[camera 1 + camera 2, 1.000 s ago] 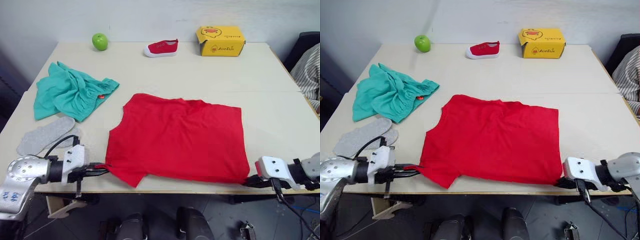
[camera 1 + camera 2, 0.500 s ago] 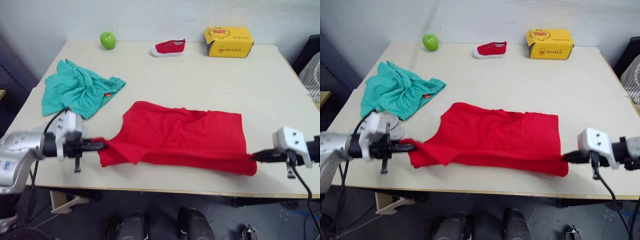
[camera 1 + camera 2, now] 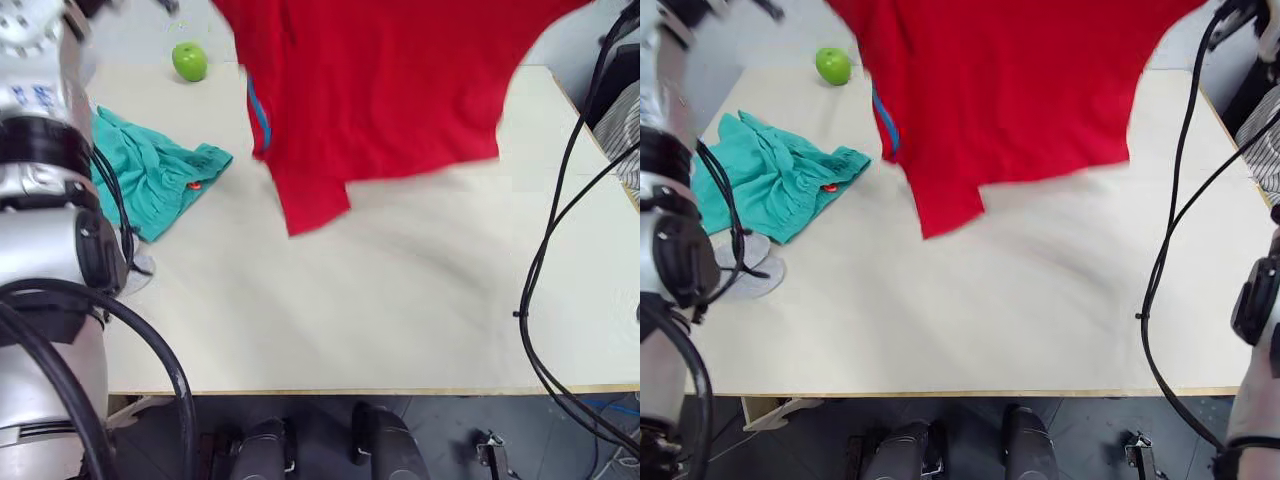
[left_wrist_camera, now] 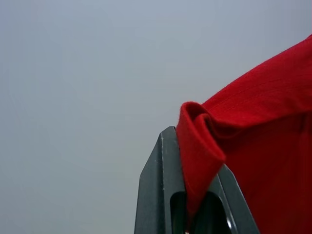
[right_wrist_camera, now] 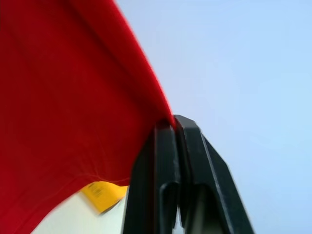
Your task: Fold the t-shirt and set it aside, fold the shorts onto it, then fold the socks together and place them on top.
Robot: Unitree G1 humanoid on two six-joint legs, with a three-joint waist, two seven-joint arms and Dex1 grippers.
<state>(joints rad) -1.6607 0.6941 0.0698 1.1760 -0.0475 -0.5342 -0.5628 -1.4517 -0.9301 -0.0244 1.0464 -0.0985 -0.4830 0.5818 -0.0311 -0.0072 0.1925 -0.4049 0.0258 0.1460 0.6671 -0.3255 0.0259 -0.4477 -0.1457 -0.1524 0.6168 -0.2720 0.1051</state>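
The red t-shirt (image 3: 380,90) hangs spread in the air above the far half of the table, a blue neck label (image 3: 262,115) showing at its left side and its lower edge clear of the tabletop. In the left wrist view my left gripper (image 4: 192,161) is shut on a folded red edge of it. In the right wrist view my right gripper (image 5: 173,122) is shut on another edge of the cloth. The teal shorts (image 3: 150,175) lie crumpled at the table's left. The grey socks (image 3: 750,265) lie just in front of them by the left edge.
A green apple (image 3: 188,62) sits at the far left corner of the beige table (image 3: 380,300). Part of a yellow box (image 5: 102,195) shows under the shirt in the right wrist view. Black cables (image 3: 540,300) hang at the right, near a striped cloth beside the table.
Both grippers have risen from table level, carrying the t-shirt up off the table so that it now hangs in the air. The camera view has also shifted.
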